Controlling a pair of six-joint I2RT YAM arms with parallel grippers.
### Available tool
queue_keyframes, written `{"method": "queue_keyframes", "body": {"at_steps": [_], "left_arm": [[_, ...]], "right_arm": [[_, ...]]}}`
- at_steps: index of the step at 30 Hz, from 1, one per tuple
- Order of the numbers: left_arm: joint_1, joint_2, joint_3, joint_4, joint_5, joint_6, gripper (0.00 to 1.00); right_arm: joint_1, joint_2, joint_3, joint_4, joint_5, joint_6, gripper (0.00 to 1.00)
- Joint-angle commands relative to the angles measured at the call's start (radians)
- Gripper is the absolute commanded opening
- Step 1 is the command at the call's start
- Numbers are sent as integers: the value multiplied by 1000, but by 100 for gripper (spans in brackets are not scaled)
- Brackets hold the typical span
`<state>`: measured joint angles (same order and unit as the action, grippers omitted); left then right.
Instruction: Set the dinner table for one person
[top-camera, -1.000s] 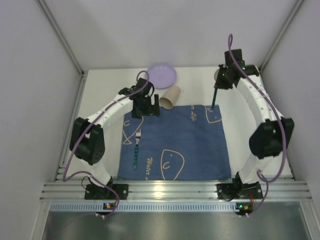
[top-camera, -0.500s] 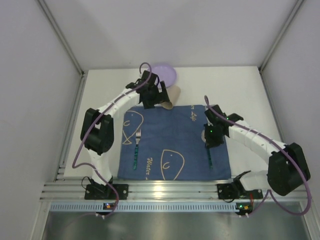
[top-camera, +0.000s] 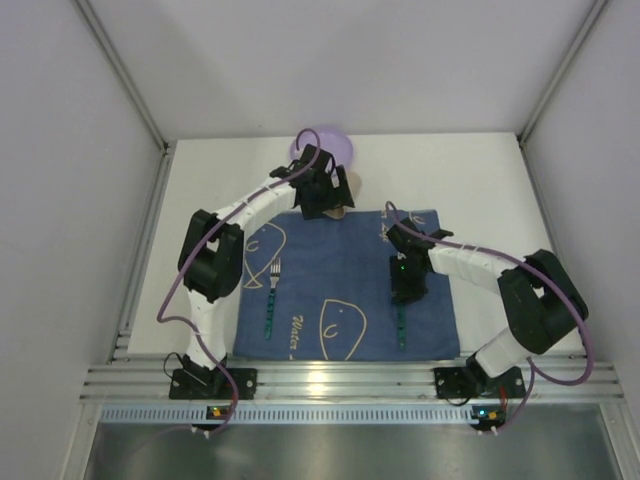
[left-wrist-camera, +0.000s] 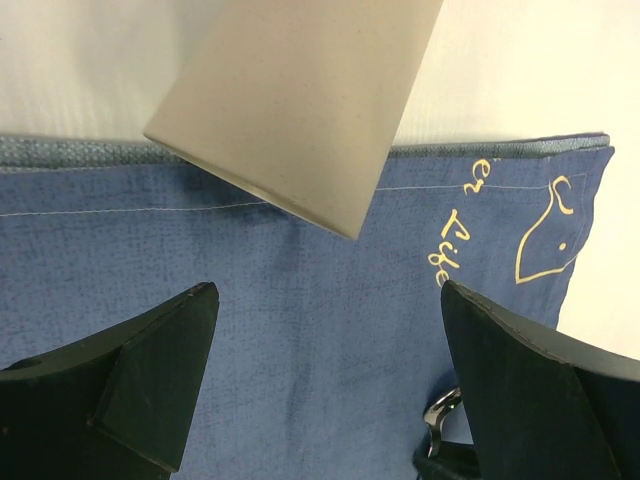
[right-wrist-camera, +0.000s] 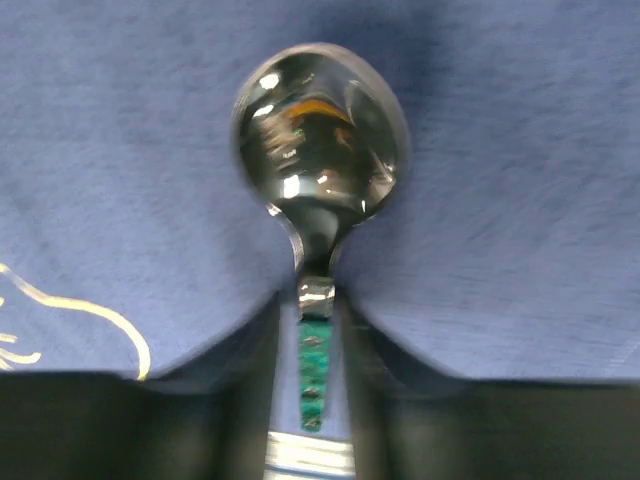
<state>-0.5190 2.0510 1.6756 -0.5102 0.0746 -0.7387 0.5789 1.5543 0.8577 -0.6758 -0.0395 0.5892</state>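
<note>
Releasing too high could let the spoon (right-wrist-camera: 320, 130) bounce askew on the placemat (right-wrist-camera: 500, 200) beneath my right jaws, which are opening around its teal handle. My left jaws gape wide, holding nothing, with the tipped paper cup (left-wrist-camera: 300, 100) just ahead, likely to roll across the white bench (top-camera: 195, 185) beyond if nudged.

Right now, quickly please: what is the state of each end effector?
Left end effector: open, holding nothing.
Right end effector: slightly open and opening, releasing the spoon.
</note>
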Motion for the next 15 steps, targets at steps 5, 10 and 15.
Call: {"method": "queue_keyframes", "body": {"at_steps": [5,10,15], "left_arm": [[-12,0,44,32,-22,-27,98],[-24,29,79,21,-113,-24,98],[-59,84,128,30,-208,9,98]], "right_arm": [[22,-48,82,-128,35,-8,44],[21,-124,184,-231,72,-20,46],[22,-166,244,-317,119,-29,47]]}}
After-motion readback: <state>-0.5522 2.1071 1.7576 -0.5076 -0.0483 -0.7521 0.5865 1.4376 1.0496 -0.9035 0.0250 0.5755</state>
